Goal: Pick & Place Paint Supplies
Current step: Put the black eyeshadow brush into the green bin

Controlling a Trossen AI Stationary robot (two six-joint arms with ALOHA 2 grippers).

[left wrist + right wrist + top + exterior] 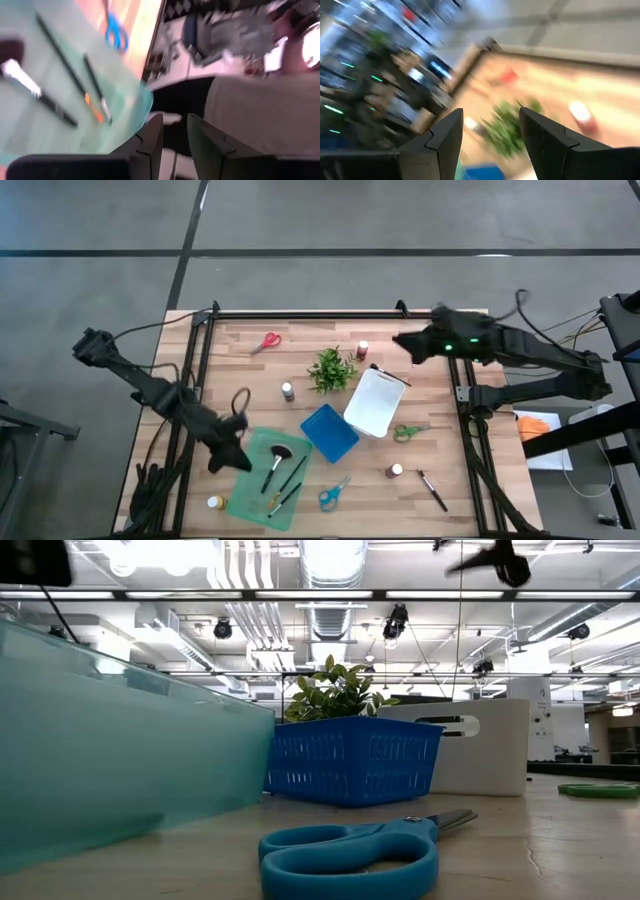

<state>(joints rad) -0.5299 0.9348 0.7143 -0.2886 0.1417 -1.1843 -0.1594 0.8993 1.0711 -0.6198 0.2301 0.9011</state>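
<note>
Left end effector (232, 457) hovers released and empty at the green tray's (250, 498) left edge; the light, stiff, slippery brushes (285, 475) there suit a mid-handle pinch.

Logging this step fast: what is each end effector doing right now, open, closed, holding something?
Left end effector: open, empty, at the green tray's edge.
Right end effector: open, empty, raised over the table's far side.

A small leafy green plant (331, 369) stands on the wooden table (300, 330) behind a blue mesh basket (329, 432), white bin (375, 402) and translucent green tray (250, 480)
</note>
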